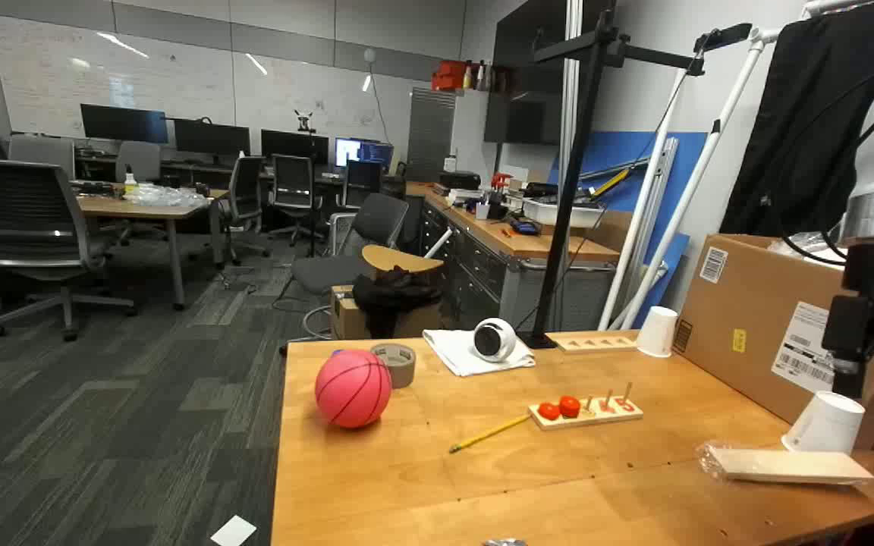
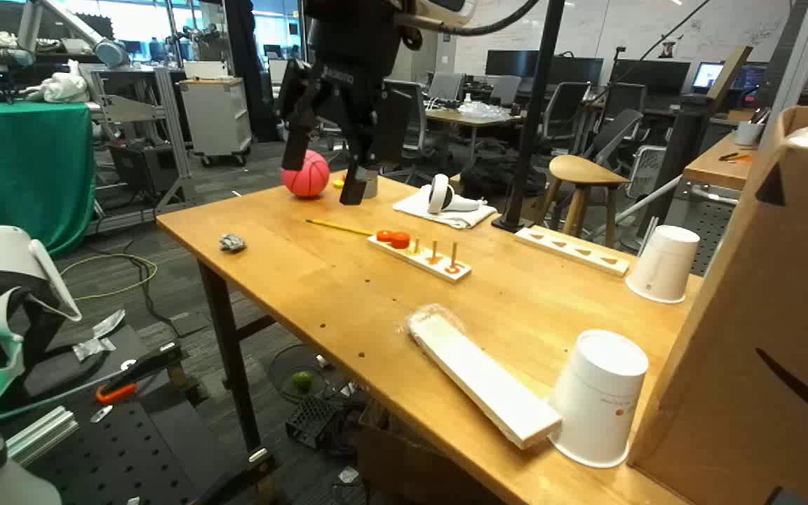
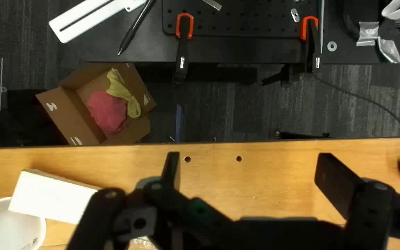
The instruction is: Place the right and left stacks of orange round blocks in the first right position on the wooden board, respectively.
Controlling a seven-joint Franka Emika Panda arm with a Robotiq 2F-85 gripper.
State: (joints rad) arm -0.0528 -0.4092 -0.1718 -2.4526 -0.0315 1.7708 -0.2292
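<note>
The wooden board (image 1: 586,415) is a small pale strip on the table, seen in both exterior views. Two short stacks of orange round blocks (image 1: 569,406) (image 2: 384,236) sit side by side at its end nearer the pencil, one looking taller. Three bare pegs (image 2: 454,255) rise from the rest of the board, with orange numerals by some. High over the table, well away from the board, hangs my gripper (image 1: 872,377). In the wrist view the gripper (image 3: 250,158) is open wide, only tabletop showing between its fingers; board and blocks are outside that view.
A pink ball (image 1: 353,388), tape roll (image 1: 394,365) and yellow pencil (image 1: 488,434) lie beyond one board end. Two white cups (image 2: 600,400) (image 2: 663,264), a wrapped pale piece (image 2: 481,379) and a cardboard box (image 1: 771,326) flank the other. A black pole (image 1: 570,174) rises behind.
</note>
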